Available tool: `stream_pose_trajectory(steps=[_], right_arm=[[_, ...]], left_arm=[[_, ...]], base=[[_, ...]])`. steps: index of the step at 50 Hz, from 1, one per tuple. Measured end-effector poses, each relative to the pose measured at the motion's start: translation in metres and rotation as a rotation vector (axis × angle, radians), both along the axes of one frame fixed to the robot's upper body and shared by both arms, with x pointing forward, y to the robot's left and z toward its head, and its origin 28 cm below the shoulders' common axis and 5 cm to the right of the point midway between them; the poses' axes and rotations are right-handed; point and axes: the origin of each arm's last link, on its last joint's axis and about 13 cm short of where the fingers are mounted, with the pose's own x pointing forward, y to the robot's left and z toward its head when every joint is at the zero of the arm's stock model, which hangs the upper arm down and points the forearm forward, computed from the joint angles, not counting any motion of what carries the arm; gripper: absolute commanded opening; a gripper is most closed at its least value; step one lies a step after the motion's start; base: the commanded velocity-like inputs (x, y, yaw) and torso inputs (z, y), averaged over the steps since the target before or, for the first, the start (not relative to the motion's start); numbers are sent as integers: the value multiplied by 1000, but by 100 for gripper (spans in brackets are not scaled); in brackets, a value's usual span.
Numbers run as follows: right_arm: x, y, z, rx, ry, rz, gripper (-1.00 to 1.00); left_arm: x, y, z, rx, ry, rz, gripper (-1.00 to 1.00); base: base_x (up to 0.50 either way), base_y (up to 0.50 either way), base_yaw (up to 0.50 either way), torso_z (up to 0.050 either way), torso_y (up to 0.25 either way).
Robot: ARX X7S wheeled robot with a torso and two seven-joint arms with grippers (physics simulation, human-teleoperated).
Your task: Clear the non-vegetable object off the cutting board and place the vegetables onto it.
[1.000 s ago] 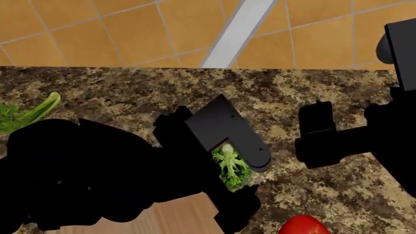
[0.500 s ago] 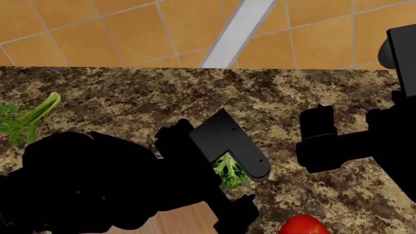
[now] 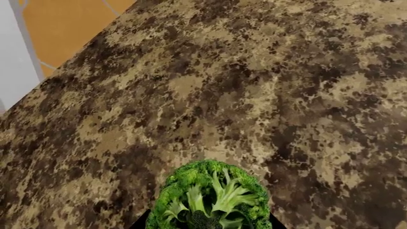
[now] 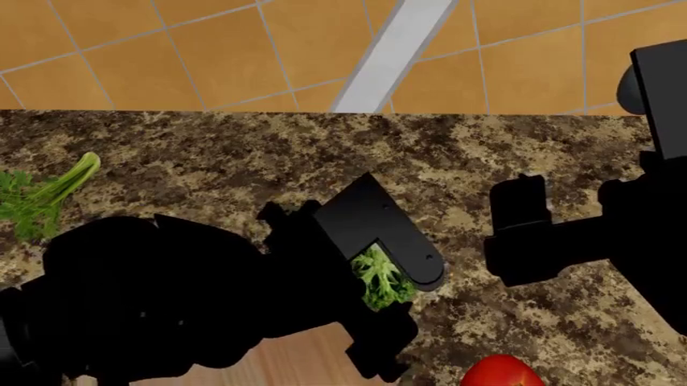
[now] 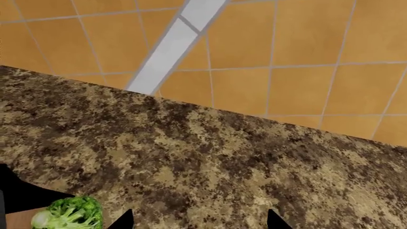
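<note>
Left gripper (image 4: 388,283) is closed on the broccoli (image 4: 380,278), w/ the dark fingers on either side of the head. In the head view the broccoli sits between a flat black finger plate above and a black finger below, over the granite counter (image 4: 215,161) just past the far edge of the cutting board (image 4: 301,358). Whether it is lifted clear of the counter or touching it can't be told. Left wrist view shows the broccoli (image 3: 212,195) up close, florets and pale branching stems facing the camera, w/ speckled brown counter (image 3: 254,95) behind it.

Right gripper (image 5: 200,220) hangs over bare counter (image 5: 222,157), well apart from the broccoli; only two dark fingertips show at the edge of the right wrist view w/ a wide gap between them and nothing in it, so the jaws stand open. That view also catches the broccoli (image 5: 68,213) off to one side, next to a sliver of light wood.

Celery stalk (image 4: 43,193) lies on the counter near its left edge, off the board, leafy end toward the left. Tomato (image 4: 500,371) rests on the counter toward the near edge, right of the board, partly cut off by the frame. Only a small strip of the board shows; the left arm (image 4: 161,297) covers most of it. Behind the counter is an orange tiled wall (image 4: 215,48) w/ a pale stripe.
</note>
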Motion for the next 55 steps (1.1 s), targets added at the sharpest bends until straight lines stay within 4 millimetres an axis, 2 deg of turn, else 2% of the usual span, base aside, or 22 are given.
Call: stream_pose_trajectory(steps=[8, 29, 43, 55], right_arm=[[-2, 1, 1, -1, -2, 0, 100], [-7, 2, 6, -4, -18, 1, 100], [-4, 5, 13, -12, -28, 10, 100], [-4, 7, 17, -18, -34, 15, 100]], left_arm=[[-4, 2, 5, 1, -9, -7, -100], [-35, 13, 53, -69, -71, -71, -100], [-59, 40, 80, -69, -126, -122, -100], [-73, 69, 83, -29, -177, -122, -100]], base=[[0, 0, 0, 0, 0], [0, 0, 0, 0, 0], [0, 0, 0, 0, 0], [0, 0, 0, 0, 0]])
